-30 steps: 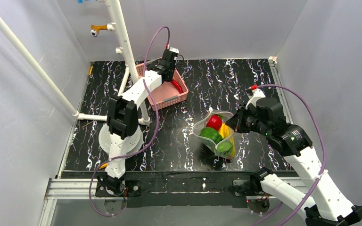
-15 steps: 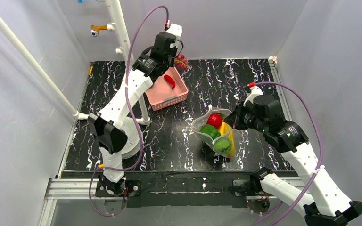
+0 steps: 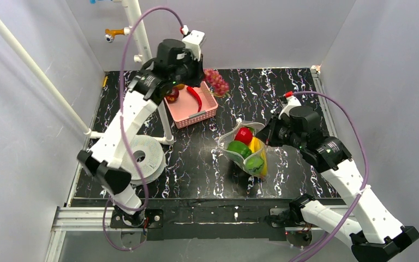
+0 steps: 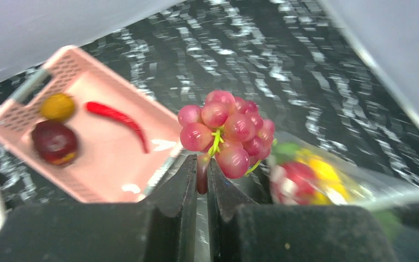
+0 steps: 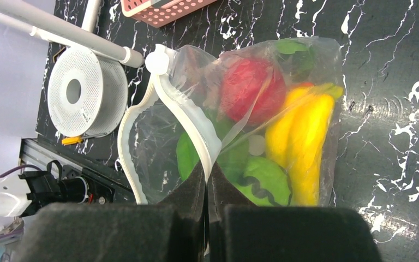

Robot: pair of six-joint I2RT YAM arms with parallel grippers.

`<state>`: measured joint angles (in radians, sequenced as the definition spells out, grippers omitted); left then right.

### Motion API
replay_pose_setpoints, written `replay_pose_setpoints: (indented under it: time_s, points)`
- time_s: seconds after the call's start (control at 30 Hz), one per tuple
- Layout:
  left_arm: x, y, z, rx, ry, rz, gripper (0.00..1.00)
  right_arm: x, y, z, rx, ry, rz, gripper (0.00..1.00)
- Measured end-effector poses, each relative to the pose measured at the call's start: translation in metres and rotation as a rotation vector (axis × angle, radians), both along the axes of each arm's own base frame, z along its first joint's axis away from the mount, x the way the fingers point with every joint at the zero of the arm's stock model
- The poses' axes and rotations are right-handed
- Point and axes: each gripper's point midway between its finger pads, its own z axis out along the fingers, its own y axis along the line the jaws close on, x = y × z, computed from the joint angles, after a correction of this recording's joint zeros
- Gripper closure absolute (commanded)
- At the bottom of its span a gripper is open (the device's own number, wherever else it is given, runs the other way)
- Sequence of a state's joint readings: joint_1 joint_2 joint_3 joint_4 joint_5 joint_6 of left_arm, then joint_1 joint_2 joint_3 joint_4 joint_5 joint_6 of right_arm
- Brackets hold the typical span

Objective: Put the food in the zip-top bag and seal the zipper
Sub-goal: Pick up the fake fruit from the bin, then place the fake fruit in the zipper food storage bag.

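My left gripper (image 4: pixel 202 170) is shut on a bunch of purple-red toy grapes (image 4: pixel 228 131) and holds it in the air beside the pink basket; the grapes also show in the top view (image 3: pixel 217 82). My right gripper (image 5: pixel 207 173) is shut on the mouth edge, the zipper (image 5: pixel 188 121), of the clear zip-top bag (image 3: pixel 245 150), holding it open. The bag holds a red fruit (image 5: pixel 251 90), a yellow banana (image 5: pixel 303 142) and green round pieces (image 5: pixel 264 180). The zipper's slider (image 5: pixel 156 60) sits at one end.
The pink basket (image 3: pixel 193 115) at the back holds a red chilli (image 4: pixel 117 117), a dark red fruit (image 4: pixel 54 142) and a small yellow one (image 4: pixel 58 105). A white perforated round reel (image 3: pixel 142 158) lies at the left by a white pipe frame (image 3: pixel 142 38).
My left arm has risen out of the pink basket with the grapes and swung them right, towards the bag. My right gripper keeps hold of the bag's edge, shifted slightly.
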<state>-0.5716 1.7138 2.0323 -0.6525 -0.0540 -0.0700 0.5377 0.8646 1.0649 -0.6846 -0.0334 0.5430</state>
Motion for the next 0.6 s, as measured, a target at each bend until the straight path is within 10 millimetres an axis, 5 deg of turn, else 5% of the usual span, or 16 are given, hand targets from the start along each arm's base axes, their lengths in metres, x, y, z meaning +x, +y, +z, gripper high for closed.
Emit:
replay_pose_setpoints:
  time_s: [0.23,0.43,0.6]
  points:
    - [-0.106,-0.014,0.049,-0.230,0.006,-0.337,1.00,0.006,0.004,-0.001,-0.006,0.012,0.000,0.99]
    - [-0.180,-0.024,0.030,-0.361,0.137,-0.549,1.00,0.009,0.014,0.008,0.027,-0.010,0.041,0.99]
    - [-0.202,-0.038,0.016,-0.424,0.241,-0.622,1.00,0.010,0.030,0.010,0.065,-0.004,0.109,0.99]
